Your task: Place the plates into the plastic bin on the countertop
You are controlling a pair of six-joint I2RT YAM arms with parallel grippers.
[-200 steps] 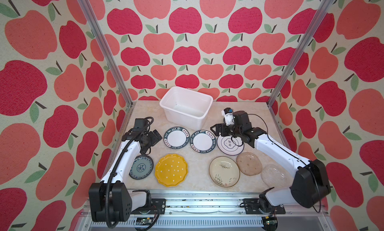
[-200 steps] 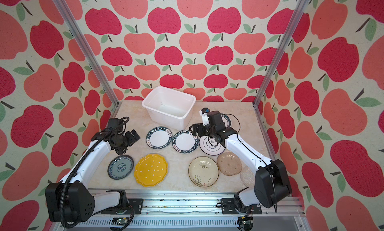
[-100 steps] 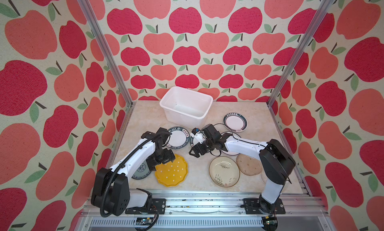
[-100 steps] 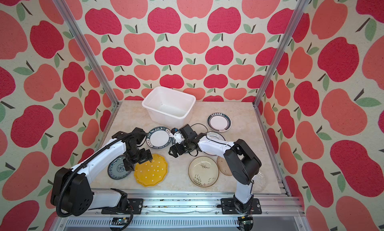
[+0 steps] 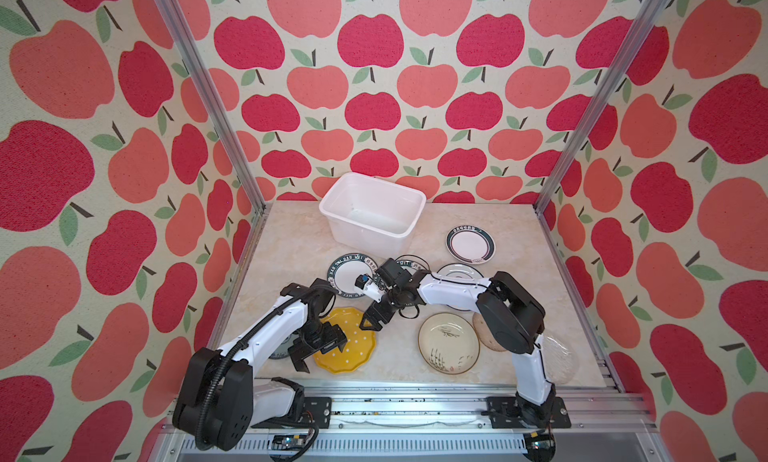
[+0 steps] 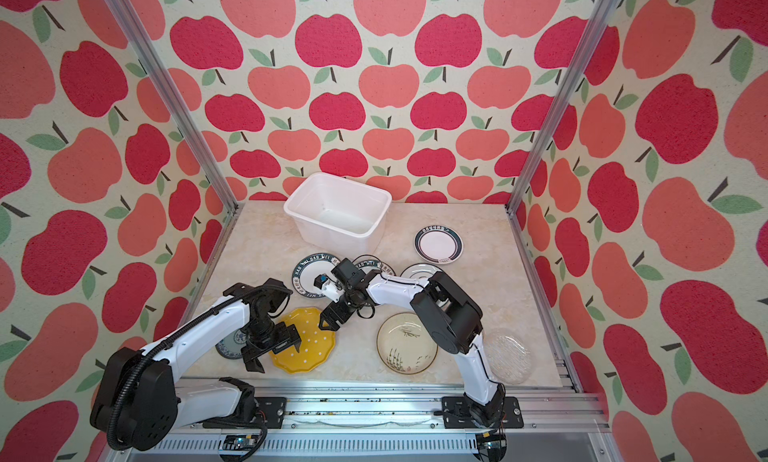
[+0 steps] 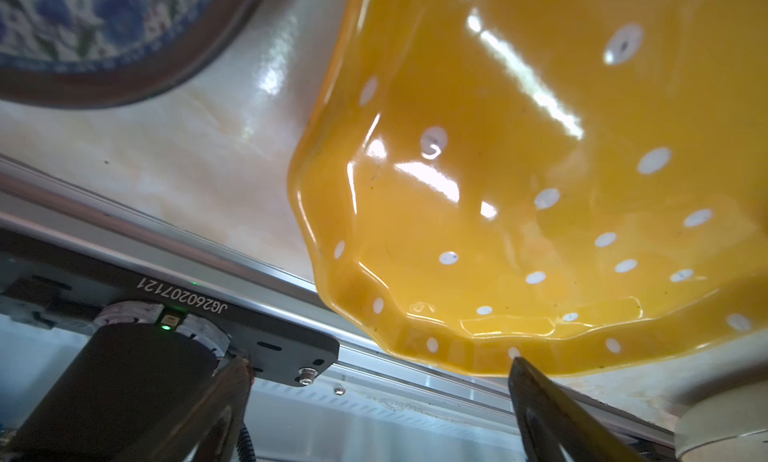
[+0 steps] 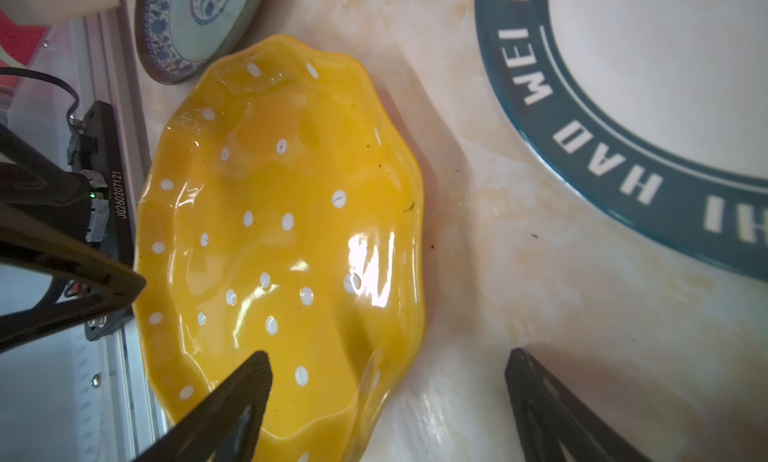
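The yellow dotted scalloped plate (image 5: 353,348) (image 6: 309,348) lies flat on the countertop (image 5: 299,248) near the front rail. My left gripper (image 5: 319,353) (image 6: 274,354) (image 7: 380,368) stands open at its front-left rim, one fingertip (image 7: 536,393) by the rim, the other over the rail. My right gripper (image 5: 371,321) (image 6: 329,321) (image 8: 388,360) is open astride the plate's far-right rim (image 8: 374,372), one finger above the plate (image 8: 282,231), one above the countertop. The plastic bin (image 5: 409,198) (image 6: 374,194) stands empty at the back. Other plates lie spread on the countertop.
Green-rimmed plates (image 5: 345,273) (image 5: 471,244) sit behind the yellow one, another under my right arm beside a white plate (image 5: 459,269). A cream reed plate (image 5: 448,343), an amber plate (image 5: 482,337) and a clear glass plate (image 5: 559,356) lie front right. A blue-patterned plate (image 7: 104,36) is under my left arm.
Both arms have swung in from the sides to the yellow plate and come lower. The right arm left the white plate, uncovering the green-rimmed plate at the back right. Both grippers stayed open.
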